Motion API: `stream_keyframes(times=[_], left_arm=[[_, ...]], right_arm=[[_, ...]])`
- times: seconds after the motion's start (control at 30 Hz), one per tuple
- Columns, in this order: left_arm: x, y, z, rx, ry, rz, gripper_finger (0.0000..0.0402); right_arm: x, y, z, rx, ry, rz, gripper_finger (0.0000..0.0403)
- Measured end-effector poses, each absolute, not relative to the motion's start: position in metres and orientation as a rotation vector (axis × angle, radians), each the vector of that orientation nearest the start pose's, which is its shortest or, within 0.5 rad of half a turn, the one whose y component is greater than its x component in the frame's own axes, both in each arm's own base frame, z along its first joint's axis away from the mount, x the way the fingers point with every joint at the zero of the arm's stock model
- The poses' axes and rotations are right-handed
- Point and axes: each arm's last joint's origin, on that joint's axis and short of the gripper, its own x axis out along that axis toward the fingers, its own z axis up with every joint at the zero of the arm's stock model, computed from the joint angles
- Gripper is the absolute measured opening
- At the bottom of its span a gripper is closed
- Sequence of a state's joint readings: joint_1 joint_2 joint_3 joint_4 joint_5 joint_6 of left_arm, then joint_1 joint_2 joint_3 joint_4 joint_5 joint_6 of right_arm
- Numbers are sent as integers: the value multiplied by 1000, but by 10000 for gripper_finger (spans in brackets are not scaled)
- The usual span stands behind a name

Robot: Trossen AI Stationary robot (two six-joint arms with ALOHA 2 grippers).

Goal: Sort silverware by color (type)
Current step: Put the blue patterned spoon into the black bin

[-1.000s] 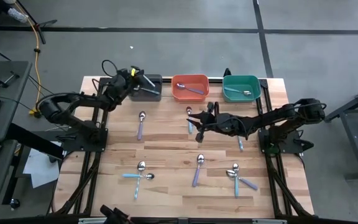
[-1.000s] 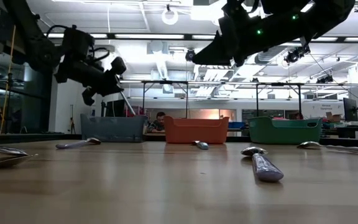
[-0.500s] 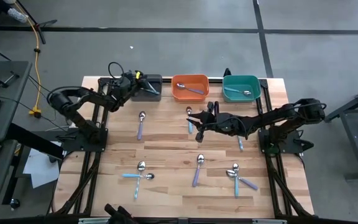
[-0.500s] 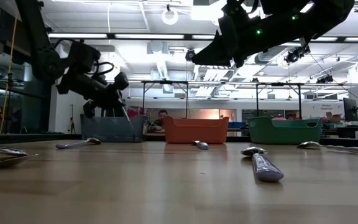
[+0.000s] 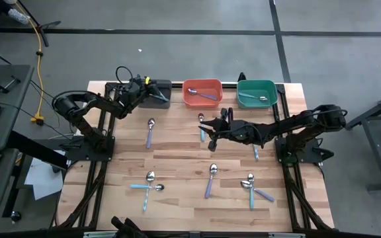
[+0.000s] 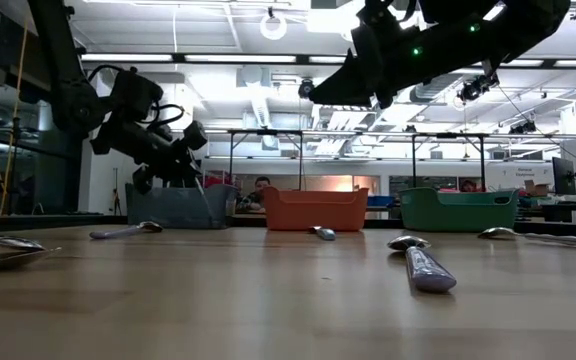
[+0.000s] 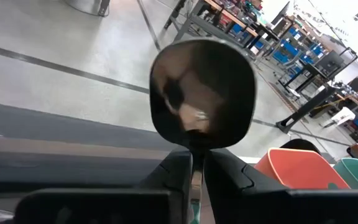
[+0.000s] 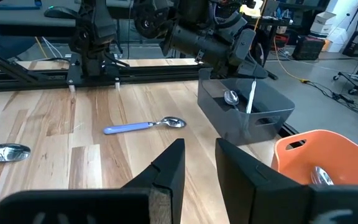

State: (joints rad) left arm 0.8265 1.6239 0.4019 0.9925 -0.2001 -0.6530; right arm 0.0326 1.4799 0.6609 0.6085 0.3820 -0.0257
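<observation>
Down at the front edge of the bench (image 5: 177, 211), lower left of the overhead frame, two light-blue spoons (image 5: 145, 187) lie crossed. Lower centre there's a lavender spoon (image 5: 210, 180), and just right of it another pair of spoons (image 5: 253, 188) touching. Mid-bench, a purple-handled spoon (image 5: 149, 133) rests left of centre. The right gripper (image 5: 211, 135) hovers at the centre over a blue spoon (image 5: 202, 127), its jaws parted and holding nothing, as its wrist camera shows. Up at the back row, the left gripper (image 5: 152, 92) hangs over the grey bin (image 5: 163, 85) in the upper left, its jaws just starting to open on a pale-handled spoon (image 7: 202, 93) hanging handle-down into the bin, where another spoon already lies. Beside it, the orange bin (image 5: 202, 100) and teal bin (image 5: 256, 102) each hold one spoon.
</observation>
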Motion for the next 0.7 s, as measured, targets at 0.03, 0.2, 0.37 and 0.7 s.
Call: stream_keyframes(times=[0.03, 0.2, 0.37, 0.7], left_arm=[[177, 201, 136, -664, -114, 1063, 39], [177, 201, 136, -658, -107, 1056, 61], [177, 201, 136, -647, -102, 1055, 88], [175, 196, 164, -527, -145, 975, 111]], right_arm=[[300, -1, 209, -69, 212, -345, 73], [300, -1, 208, -71, 221, -345, 73], [299, -1, 207, -73, 232, -345, 73], [299, -1, 207, -74, 232, -345, 73]])
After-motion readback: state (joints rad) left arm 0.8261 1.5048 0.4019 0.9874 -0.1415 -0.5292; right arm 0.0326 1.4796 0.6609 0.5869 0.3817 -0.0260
